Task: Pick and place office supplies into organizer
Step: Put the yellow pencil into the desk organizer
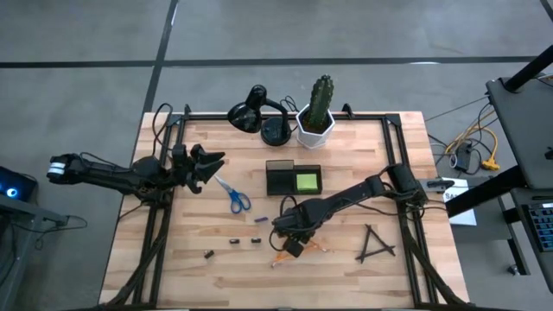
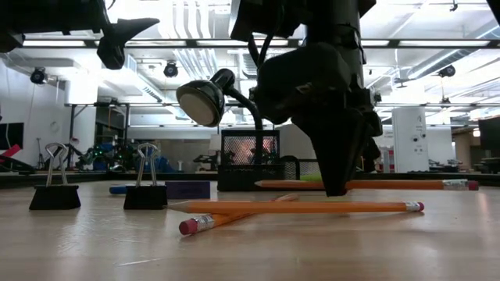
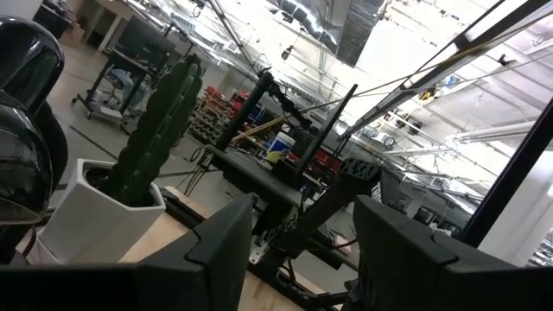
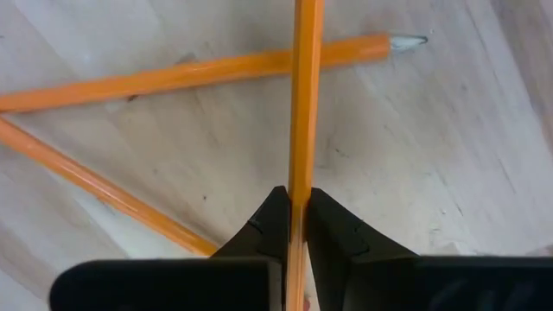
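Three orange pencils lie near the table's front middle: two crossed on the wood (image 4: pixel 199 73) (image 4: pixel 95 194), and a third (image 4: pixel 302 104) between the fingers of my right gripper (image 4: pixel 298 194) (image 1: pixel 292 244), which points down and is shut on it. The dark organizer (image 1: pixel 282 179) stands farther back with the lime-green sticky pad (image 1: pixel 307 182) in its right compartment. Blue-handled scissors (image 1: pixel 235 197), small binder clips (image 1: pixel 233 241) and thin black sticks (image 1: pixel 373 244) lie flat on the table. My left gripper (image 3: pixel 302 242) (image 1: pixel 207 164) waits open, raised at the left. My right gripper pinches the pencil's orange shaft (image 4: pixel 302 164) between its two fingers (image 4: pixel 270 226), away from the eraser end (image 2: pixel 469 185). The fingers come from above, pointing down, and lie across the pencil. The pencil stays level, low at the table top, passing over another pencil (image 4: pixel 259 62).
A black desk lamp (image 1: pixel 255 112) and a cactus in a white pot (image 1: pixel 318 112) stand at the far edge behind the organizer. A small purple piece (image 1: pixel 259 220) lies between the scissors and the pencils. Bare wood shows at the front left and right of the pencils.
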Controlling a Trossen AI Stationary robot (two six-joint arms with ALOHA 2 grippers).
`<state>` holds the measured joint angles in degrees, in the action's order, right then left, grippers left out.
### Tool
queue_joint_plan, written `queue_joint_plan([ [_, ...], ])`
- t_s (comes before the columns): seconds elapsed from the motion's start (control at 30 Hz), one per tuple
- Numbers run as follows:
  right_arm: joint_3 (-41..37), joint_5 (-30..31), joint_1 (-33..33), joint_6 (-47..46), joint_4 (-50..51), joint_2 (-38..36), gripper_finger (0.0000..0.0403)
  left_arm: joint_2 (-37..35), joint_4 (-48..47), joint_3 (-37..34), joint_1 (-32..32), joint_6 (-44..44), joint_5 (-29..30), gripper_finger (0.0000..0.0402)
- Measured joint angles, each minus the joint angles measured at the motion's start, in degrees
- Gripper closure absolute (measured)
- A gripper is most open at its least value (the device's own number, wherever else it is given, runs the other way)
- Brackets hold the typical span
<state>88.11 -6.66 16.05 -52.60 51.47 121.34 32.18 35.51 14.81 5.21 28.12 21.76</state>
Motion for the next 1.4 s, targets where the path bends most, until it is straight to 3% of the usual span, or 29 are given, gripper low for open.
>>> queue_joint_plan([
  [0.57,9.0,1.0,-3.9,10.0,3.8,-0.1,0.0390,-0.1,0.0,0.0,0.0,0.0,-0.2,0.0214],
  [0.9,14.8,5.7,-5.5,15.6,4.1,-0.7,0.0390,-0.1,0.0,0.0,0.0,0.1,-0.2,0.0214],
  [1.4,13.6,12.9,-8.9,23.6,0.2,-11.9,0.0390,-0.1,0.0,0.0,0.0,0.1,-0.2,0.0214],
])
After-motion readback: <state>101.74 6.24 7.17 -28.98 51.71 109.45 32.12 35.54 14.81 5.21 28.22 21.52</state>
